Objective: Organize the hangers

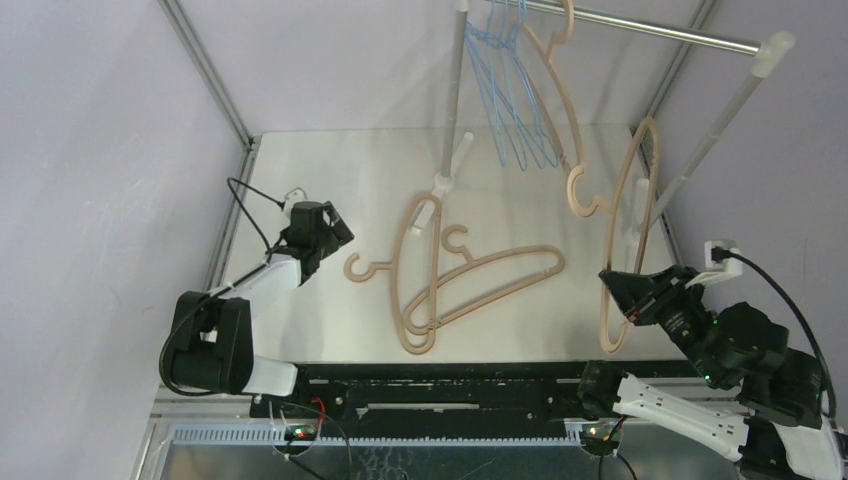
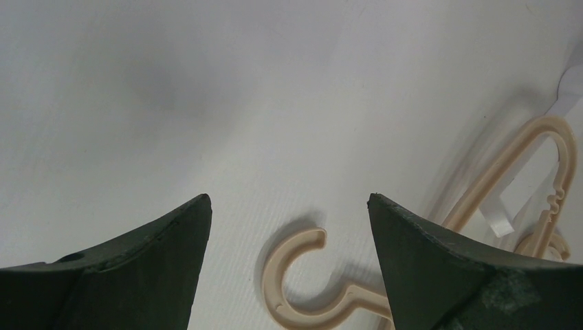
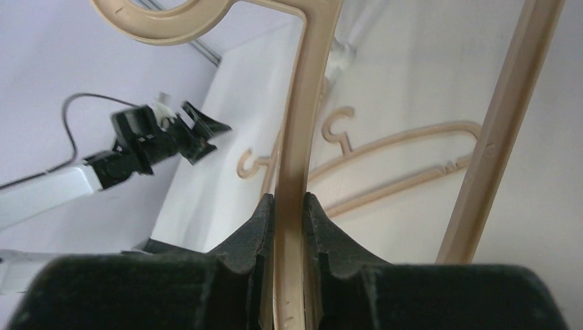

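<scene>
**Right jaws:** closed tight on one arm of a tan hanger (image 3: 297,137), the bar pinched squarely between both pads. The hanger is off the worktop (image 1: 520,325) and roughly upright, its hook jutting out to the left and below the silver rail (image 1: 650,30). The grip sits low on the frame, far from the hook, so expect the hook end to swing or twist in the pinch.

**Left jaws:** spread wide and empty, low over the worktop. The hook (image 2: 269,275) of a tan hanger lying flat sits just ahead of the gap, untouched. That hanger overlaps a second flat one (image 1: 510,255).

**Rail:** a cluster of thin blue hangers (image 1: 515,110) hangs there with one tan hanger (image 1: 562,95) beside them. Free rail appears to run to the right of that tan one.

**Step in hand, as judged:** hanging the held hanger.

- Raise it until the hook opening is above the rail, then bring it over and lower it. Do not push sideways against the bar.
- Keep the hook plane square to the rail.
- Aim beside the hung tan hanger, away from the blue wires, which look likely to snag.
- Watch the white right-hand post (image 1: 720,120), which stands close to the lift path.
- Release only once the hook bears the weight.
- Hold the left arm off until the right is clear.
</scene>
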Controlling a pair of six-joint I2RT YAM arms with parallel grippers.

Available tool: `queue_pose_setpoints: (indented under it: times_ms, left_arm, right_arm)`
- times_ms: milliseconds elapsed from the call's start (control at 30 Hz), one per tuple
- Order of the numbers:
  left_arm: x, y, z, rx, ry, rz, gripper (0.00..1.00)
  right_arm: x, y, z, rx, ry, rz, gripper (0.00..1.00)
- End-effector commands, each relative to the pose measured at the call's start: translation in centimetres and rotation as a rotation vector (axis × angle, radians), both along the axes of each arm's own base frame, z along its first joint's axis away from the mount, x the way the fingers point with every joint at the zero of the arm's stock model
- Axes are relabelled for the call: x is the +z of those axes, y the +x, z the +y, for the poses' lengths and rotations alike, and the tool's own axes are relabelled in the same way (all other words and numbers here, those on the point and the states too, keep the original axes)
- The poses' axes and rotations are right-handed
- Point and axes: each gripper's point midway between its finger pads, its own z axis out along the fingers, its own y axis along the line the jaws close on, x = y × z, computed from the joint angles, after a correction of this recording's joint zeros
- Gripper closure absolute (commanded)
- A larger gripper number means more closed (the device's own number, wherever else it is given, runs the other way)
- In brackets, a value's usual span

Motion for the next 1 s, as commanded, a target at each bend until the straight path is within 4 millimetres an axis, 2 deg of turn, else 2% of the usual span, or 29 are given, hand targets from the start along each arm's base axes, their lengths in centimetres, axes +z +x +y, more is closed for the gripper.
queue_pose_setpoints:
  times_ms: [0, 100, 300, 533, 633, 767, 967]
  left_arm:
    - [2.1, 1.7, -0.4, -0.009, 0.016, -0.059, 0.11]
    - [2.3, 1.8, -0.4, -0.01, 0.015, -0.062, 0.11]
    - [2.6, 1.8, -0.3, -0.006, 0.021, -0.068, 0.11]
    - [2.6, 1.7, 0.0, 0.001, 0.032, -0.069, 0.11]
    - [2.5, 1.7, 0.1, 0.004, 0.04, -0.068, 0.11]
    - [2.3, 1.8, 0.2, 0.004, 0.046, -0.061, 0.11]
    - [1.9, 1.7, 0.1, 0.0, 0.048, -0.048, 0.11]
  right_arm:
    - [5.6, 0.7, -0.8, -0.038, 0.114, -0.163, 0.89]
    - [8.0, 1.7, -0.5, -0.067, 0.113, -0.237, 0.88]
    - [12.3, 4.4, 1.8, -0.13, 0.044, -0.301, 0.85]
    - [15.2, 6.8, 4.4, -0.173, 0.008, -0.318, 0.82]
    - [15.1, 7.3, 5.5, -0.145, 0.03, -0.302, 0.83]
    - [13.6, 7.8, 6.5, -0.117, 0.059, -0.262, 0.85]
    - [11.7, 7.0, 8.6, -0.024, 0.157, -0.218, 0.88]
